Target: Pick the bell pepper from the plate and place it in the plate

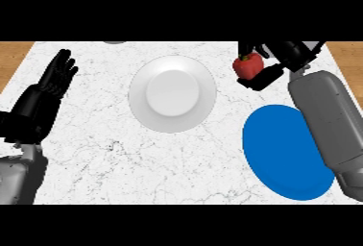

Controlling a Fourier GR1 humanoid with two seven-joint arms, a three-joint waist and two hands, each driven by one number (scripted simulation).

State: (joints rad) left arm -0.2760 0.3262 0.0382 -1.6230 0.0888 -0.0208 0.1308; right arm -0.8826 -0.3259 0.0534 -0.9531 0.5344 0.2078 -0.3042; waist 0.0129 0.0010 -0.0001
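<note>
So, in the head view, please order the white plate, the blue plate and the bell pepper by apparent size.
1. blue plate, slightly larger, but nearer the camera and partly behind the right forearm, so unsure.
2. white plate.
3. bell pepper, clearly smallest, in the right hand.

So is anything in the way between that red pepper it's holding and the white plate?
Nothing visible. The right hand holds the bell pepper just right of the white plate, with only bare counter between. The blue plate lies off that path, and the left hand rests open at far left.
</note>
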